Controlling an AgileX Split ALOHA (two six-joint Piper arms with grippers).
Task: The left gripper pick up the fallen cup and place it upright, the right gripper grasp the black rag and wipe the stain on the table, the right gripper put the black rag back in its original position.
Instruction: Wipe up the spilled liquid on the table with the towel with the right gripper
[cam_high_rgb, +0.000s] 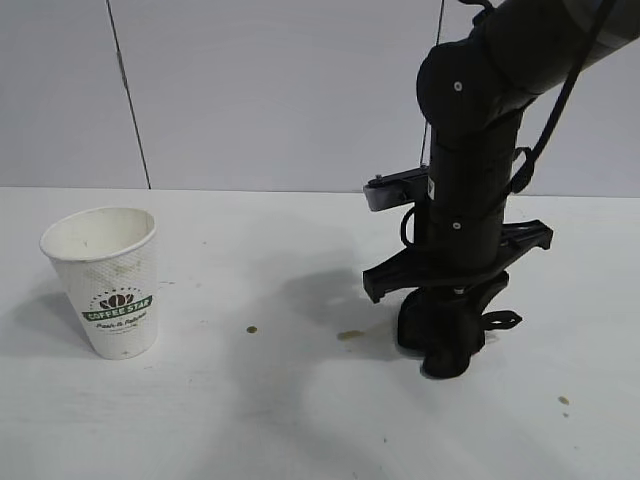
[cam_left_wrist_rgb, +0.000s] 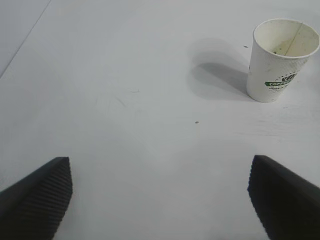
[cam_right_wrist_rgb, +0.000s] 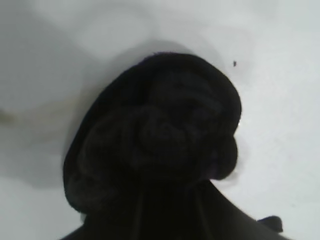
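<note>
The cup (cam_high_rgb: 107, 281) stands upright at the table's (cam_high_rgb: 280, 420) left, also seen in the left wrist view (cam_left_wrist_rgb: 281, 60). My left gripper (cam_left_wrist_rgb: 160, 200) is open and empty above bare table, well away from the cup; it is out of the exterior view. My right gripper (cam_high_rgb: 455, 315) points straight down, shut on the black rag (cam_high_rgb: 440, 355), and presses it on the table right of centre. The rag covers the middle of the right wrist view (cam_right_wrist_rgb: 160, 135) and hides the fingers. Of the stain, only a small olive-brown smear (cam_high_rgb: 350, 335) shows just left of the rag.
A lone brown dot (cam_high_rgb: 251, 329) lies between the cup and the rag. Small brown specks (cam_high_rgb: 563, 400) lie at the front right. A pale grey panelled wall (cam_high_rgb: 280, 90) stands behind the table.
</note>
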